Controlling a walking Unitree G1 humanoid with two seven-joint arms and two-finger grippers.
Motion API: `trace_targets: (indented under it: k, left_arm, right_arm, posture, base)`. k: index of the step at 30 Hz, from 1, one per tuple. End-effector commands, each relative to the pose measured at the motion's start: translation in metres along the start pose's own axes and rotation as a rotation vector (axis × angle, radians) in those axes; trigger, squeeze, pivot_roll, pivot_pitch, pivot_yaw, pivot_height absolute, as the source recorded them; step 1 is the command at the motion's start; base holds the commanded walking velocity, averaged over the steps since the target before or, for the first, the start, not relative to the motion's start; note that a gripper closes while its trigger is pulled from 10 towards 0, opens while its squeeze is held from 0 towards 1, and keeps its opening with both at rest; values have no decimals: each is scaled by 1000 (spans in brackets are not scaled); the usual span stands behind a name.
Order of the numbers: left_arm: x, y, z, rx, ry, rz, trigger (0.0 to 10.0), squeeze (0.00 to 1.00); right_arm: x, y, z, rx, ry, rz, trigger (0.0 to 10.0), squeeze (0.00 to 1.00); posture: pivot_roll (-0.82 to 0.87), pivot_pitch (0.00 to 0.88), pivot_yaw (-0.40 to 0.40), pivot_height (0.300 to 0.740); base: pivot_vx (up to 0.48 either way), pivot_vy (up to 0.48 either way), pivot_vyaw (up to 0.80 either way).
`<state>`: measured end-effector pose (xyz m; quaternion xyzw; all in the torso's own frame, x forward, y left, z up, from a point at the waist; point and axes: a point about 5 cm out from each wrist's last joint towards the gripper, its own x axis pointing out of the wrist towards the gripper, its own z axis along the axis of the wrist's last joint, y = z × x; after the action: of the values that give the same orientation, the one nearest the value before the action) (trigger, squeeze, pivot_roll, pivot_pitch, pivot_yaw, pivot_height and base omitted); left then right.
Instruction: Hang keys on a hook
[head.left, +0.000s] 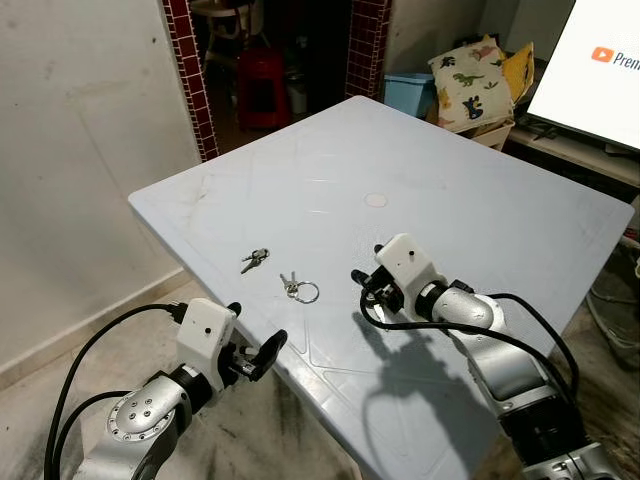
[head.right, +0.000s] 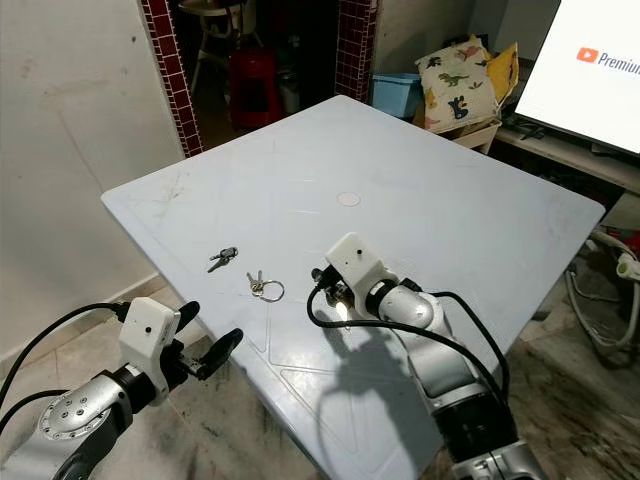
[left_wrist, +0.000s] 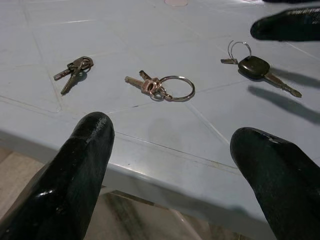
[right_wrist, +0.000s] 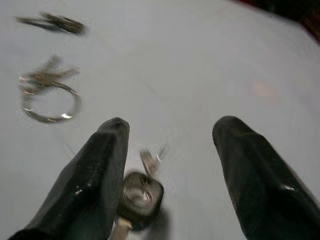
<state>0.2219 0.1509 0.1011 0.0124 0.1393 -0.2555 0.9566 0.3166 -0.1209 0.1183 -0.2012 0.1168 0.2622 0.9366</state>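
Note:
Three sets of keys lie on the pale blue table (head.left: 450, 200) near its front corner. A small dark pair (head.left: 254, 260) is furthest left. Beside it is a ring with brass keys (head.left: 299, 289). A black-headed key (left_wrist: 255, 66) lies to the right. My right gripper (head.left: 364, 287) hovers low over the table, open, with that black-headed key (right_wrist: 140, 197) close by one finger. My left gripper (head.left: 254, 338) is open just off the table's front edge, pointing at the ring of keys (left_wrist: 162, 87).
The table's front edge (left_wrist: 165, 167) runs just beyond my left fingers, with bare floor below. A plain wall is on the left. Behind the table are a red stool (head.left: 262, 85), a blue bin (head.left: 408, 92), a dinosaur cushion (head.left: 470, 85) and a lit screen (head.left: 600, 60).

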Motion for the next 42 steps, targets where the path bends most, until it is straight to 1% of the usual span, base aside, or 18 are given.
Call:
trace_targets:
  k: [1,3,4,5,7,11,13,14,15,17,18,21,24,26,27,30,36,42]
  left_arm:
    - [-1,1,0,-1,3,5,10000,0]
    - [-1,2,0,-4,3,13,10000,0]
    - [-1,3,0,-5,4,16,10000,0]
    - [-1,3,0,-5,4,16,10000,0]
    - [0,2,-1,-6,5,13,10000,0]
    - [1,2,0,-4,4,8,10000,0]
    - [2,2,0,-3,3,8,10000,0]
    - [2,2,0,-3,3,8,10000,0]
    - [2,2,0,-3,2,9,10000,0]
    - [3,3,1,-2,1,10,10000,0]
    - [3,2,1,-3,-6,12,10000,0]
    - [4,0,3,-17,-19,-3,10000,0]
    - [3,-3,5,-30,-26,-34,10000,0]
    - [1,-5,4,-30,-19,-70,10000,0]
    - [1,-6,3,-30,-16,-80,10000,0]
    - [0,-6,2,-24,-5,-85,10000,0]
    - [-1,-8,-2,-31,18,-110,10000,0]
    - [-2,-17,-6,-63,46,-196,10000,0]
  right_arm:
    - [-4,-4,-10,90,74,-62,10000,0]
    - [-7,-2,-8,189,62,-80,10000,0]
    - [-10,1,-3,294,35,-94,10000,0]
    - [-10,1,-3,294,35,-94,10000,0]
    - [-14,5,1,353,7,-99,10000,0]
    - [-16,4,-1,365,19,-154,10000,0]
    - [-18,1,-1,318,16,-223,10000,0]
    - [-18,1,-1,318,16,-223,10000,0]
    - [-19,3,3,343,-22,-204,10000,0]
    - [-20,3,11,330,-94,-177,10000,0]
    - [-20,0,14,304,-108,-217,10000,0]
    - [-20,4,19,286,-140,-187,10000,0]
    - [-20,8,19,277,-122,-178,10000,0]
    - [-20,8,17,222,-99,-207,10000,0]
    - [-20,9,16,224,-83,-205,10000,0]
    - [-20,17,6,290,-18,-137,10000,0]
    - [-20,24,-10,327,84,-145,10000,0]
    - [-13,29,-10,339,97,-136,10000,0]
  posture:
    - [71,0,21,740]
    - [71,0,21,740]
    - [65,0,23,740]
    - [65,0,23,740]
    - [58,0,25,740]
    - [52,0,28,740]
    - [51,0,28,740]
    - [51,0,28,740]
    - [51,0,28,740]
    - [47,0,28,740]
    - [46,0,26,740]
    - [49,0,24,740]
    - [49,0,24,740]
    - [51,0,19,740]
    - [51,0,19,740]
    - [51,0,18,740]
    - [49,0,20,740]
    - [49,0,26,740]
  base:
    - [0,0,0]
    - [0,0,0]
    - [0,0,0]
    - [0,0,0]
    - [0,0,0]
    - [0,0,0]
    - [0,0,0]
    - [0,0,0]
    - [0,0,0]
    - [0,0,0]
    - [0,0,0]
    - [0,0,0]
    - [0,0,0]
    - [0,0,0]
    - [0,0,0]
    - [0,0,0]
    - [0,0,0]
    - [0,0,0]
